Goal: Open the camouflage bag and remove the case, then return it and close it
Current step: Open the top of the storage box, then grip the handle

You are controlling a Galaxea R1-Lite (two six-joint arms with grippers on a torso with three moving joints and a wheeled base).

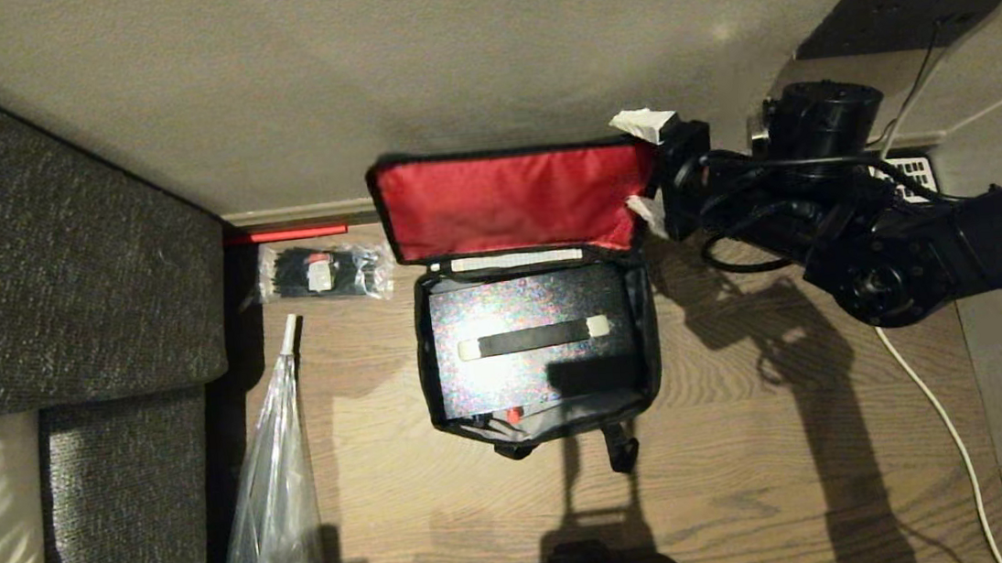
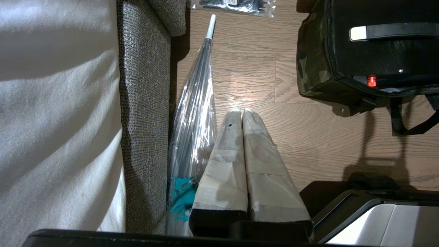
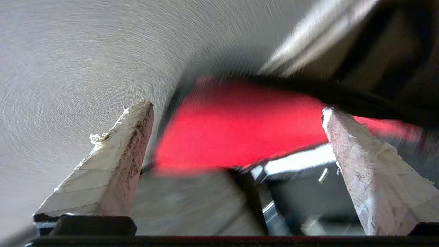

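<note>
While the right claw (image 1: 642,164) is hanging wide apart beside the camouflage bag (image 1: 532,297), we are judging the case (image 1: 532,338) rigid; best gripped by its handle.

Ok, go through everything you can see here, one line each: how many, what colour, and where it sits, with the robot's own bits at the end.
camouflage bag: one, camouflage with red lid lining, middle of the wooden floor, lid flipped open against the wall.
case: one, black with a shiny top and a strap handle, inside the bag.
packet of cable ties: one, clear with black ties, on the floor left of the bag.
umbrella: one, clear with a white tip, lying along the sofa.
sofa: one, dark grey, far left.
desk phone: one, partly hidden behind the right arm.
cable: one, white, floor at right.
left tool: one, taped fingers shut, above the floor by the umbrella.
right tool: one, open, at the lid's right edge.
</note>
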